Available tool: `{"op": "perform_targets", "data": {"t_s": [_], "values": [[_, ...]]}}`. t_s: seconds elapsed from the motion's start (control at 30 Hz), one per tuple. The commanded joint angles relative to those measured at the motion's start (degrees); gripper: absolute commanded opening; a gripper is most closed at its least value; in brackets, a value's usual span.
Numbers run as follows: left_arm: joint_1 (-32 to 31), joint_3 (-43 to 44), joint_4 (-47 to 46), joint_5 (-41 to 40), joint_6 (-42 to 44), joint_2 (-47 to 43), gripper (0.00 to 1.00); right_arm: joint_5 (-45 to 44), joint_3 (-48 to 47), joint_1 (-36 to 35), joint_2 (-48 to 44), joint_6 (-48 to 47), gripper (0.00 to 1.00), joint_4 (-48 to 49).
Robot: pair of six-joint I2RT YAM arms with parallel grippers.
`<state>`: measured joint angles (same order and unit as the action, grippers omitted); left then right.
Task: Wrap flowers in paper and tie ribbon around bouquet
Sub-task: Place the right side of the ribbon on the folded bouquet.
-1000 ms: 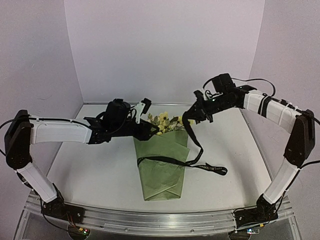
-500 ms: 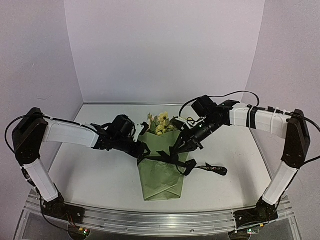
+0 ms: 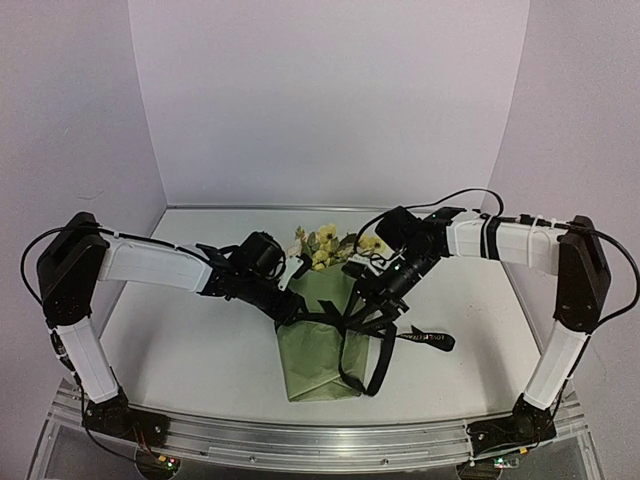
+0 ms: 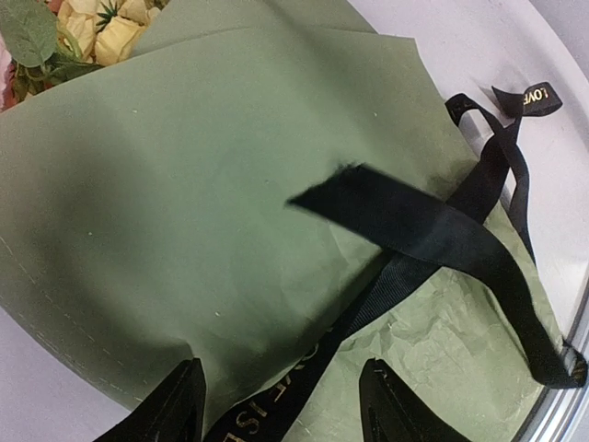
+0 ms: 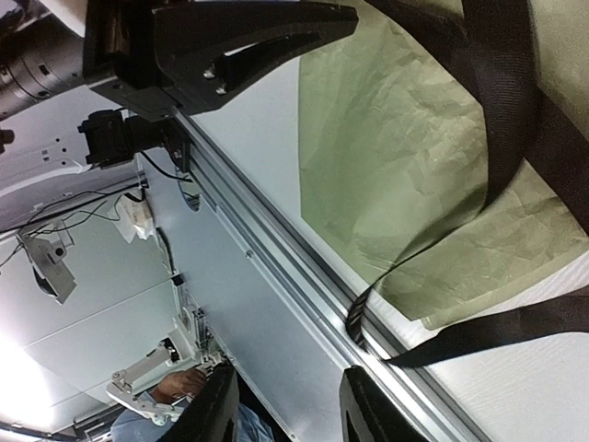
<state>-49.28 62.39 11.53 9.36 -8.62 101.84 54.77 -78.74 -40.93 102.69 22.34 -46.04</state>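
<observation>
- Ribbon [image 4: 433,230] is down! A second ago the right claw [image 5: 290,410] had it held up beside the flowers [image 4: 101,23]; now it lies crossed over the paper [image 4: 184,184], with one loop sagging toward the near edge of the tabletop [image 3: 200,350].
- Right claw has dropped to the right flank of the cone and let go. Its fingers stand apart with nothing between them, and the ribbon lies beyond its tips.
- Left claw [image 4: 281,410] has slid from the bloom end to the left edge of the paper. Its jaws are well apart and a strand of ribbon runs between them along the paper's edge, but it looks loose rather than pinched.
- Bouquet [image 3: 322,340] sits mid-tabletop, blooms toward the far edge and folded foot toward the near edge. The wrap looks closed.
- My read: the wrapping is done and the ribbon has made its first cross, but there is no knot yet. One frayed end rests free on the paper, so the cross could slip unless an end is picked up soon.
- Writing: gold "LOVE" shows on the tail lying off the paper's right side. More gold letters sit on the strand between the left jaws, with "IS" clear. From the top view the lettering is too small to read.
</observation>
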Motion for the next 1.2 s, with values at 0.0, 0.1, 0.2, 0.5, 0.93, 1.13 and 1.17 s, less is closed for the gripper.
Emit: {"op": "perform_targets", "data": {"t_s": [0.0,0.1,0.2,0.5,0.93,1.13,1.17], "values": [[-0.4,3.1,2.2,-0.5,2.5,1.3,0.6,-10.4,-1.9,-0.3,-2.0,-4.4,0.51,-6.5],[-0.5,3.2,2.1,-0.9,2.5,1.5,0.58,-17.0,-3.0,-0.3,-1.6,-4.0,0.53,-8.4],[-0.5,3.2,2.1,-1.1,2.6,1.7,0.55,-19.3,-3.7,-0.9,-0.3,-1.1,0.49,-8.9],[-0.5,3.4,2.1,-0.8,2.7,2.2,0.54,-33.3,-1.3,-7.0,0.4,7.5,0.45,-6.9],[-0.5,2.2,1.5,-0.8,2.5,2.1,0.49,-44.4,3.2,-10.6,2.4,21.3,0.5,4.1],[-0.5,2.2,1.3,-0.3,2.4,2.0,0.48,-46.1,0.6,-11.3,5.9,22.4,0.5,3.3],[-0.5,2.3,1.4,-0.3,2.4,2.0,0.48,-46.2,0.3,-11.4,6.5,22.7,0.5,3.2]]}}
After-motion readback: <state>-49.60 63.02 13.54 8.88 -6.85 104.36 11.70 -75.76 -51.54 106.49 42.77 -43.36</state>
